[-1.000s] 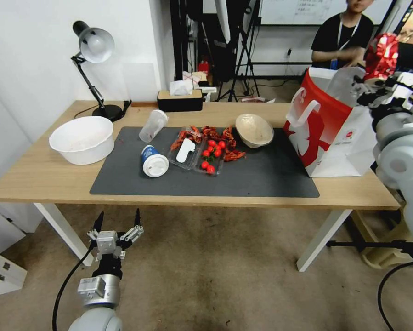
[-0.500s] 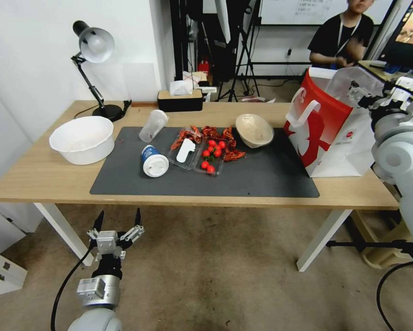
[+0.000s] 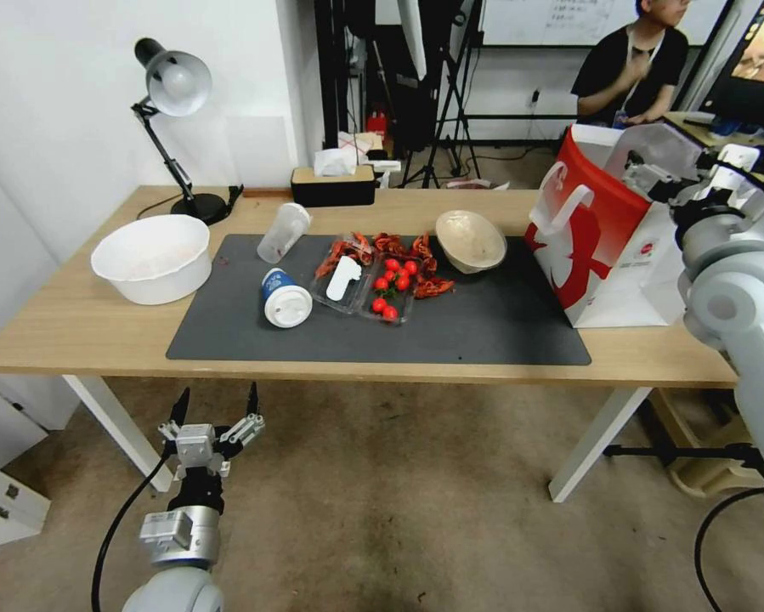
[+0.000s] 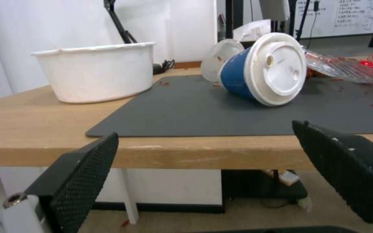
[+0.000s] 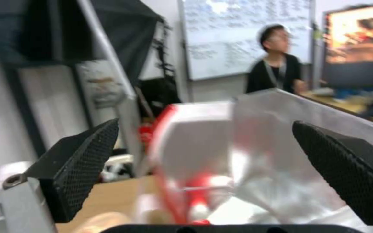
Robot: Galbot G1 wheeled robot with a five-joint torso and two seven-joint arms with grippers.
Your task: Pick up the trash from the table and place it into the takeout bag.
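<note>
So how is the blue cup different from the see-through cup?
The blue-white lidded cup is solid blue with a white lid facing the front of the table, while the clear plastic cup is see-through and you can see the mat through it. The blue one lies nearer the table's front edge, the clear one farther back. Both are tipped on their sides on the dark grey mat.

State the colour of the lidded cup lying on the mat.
The lidded cup is blue with a white lid; the left wrist view shows it best.
</note>
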